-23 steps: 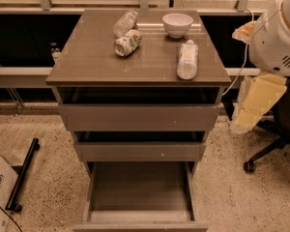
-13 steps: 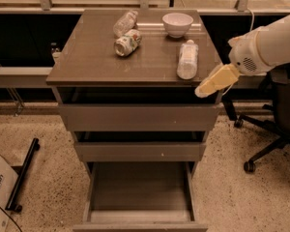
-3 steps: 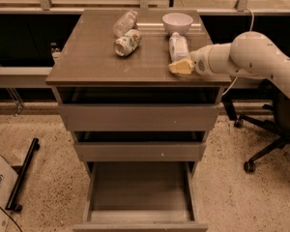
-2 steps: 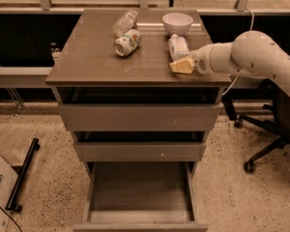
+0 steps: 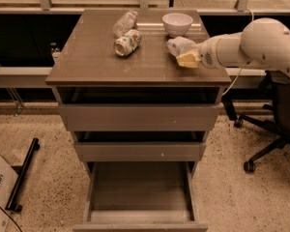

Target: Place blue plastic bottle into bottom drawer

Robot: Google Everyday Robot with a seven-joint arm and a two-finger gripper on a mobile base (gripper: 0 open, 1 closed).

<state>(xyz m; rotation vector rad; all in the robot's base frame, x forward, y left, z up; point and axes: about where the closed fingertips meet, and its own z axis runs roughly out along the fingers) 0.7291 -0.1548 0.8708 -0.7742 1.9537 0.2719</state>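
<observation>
A white robot arm (image 5: pixel 253 42) reaches in from the picture's right over the top of a grey-brown, three-drawer cabinet (image 5: pixel 94 62). Its cream-coloured gripper (image 5: pixel 187 58) sits low over the right part of the cabinet top, close to the front edge. The blue plastic bottle (image 5: pixel 178 45), clear with a pale label, lies on its side on the cabinet top. It touches the gripper, just behind it and slightly toward the picture's left. It cannot be told whether the claw is clamped on the bottle or only rests against it. A white bowl (image 5: pixel 177 23) stands farther back from the gripper, just beyond the bottle. Well away toward the picture's left of the gripper lies a can with a green-and-white label (image 5: pixel 127 42), and just behind that a clear bare bottle (image 5: pixel 124 22). Far below the gripper, the bottom drawer (image 5: pixel 140 190) is pulled out toward the viewer. To the gripper's right and lower down, an office chair (image 5: pixel 275 124) stands on the speckled floor.
</observation>
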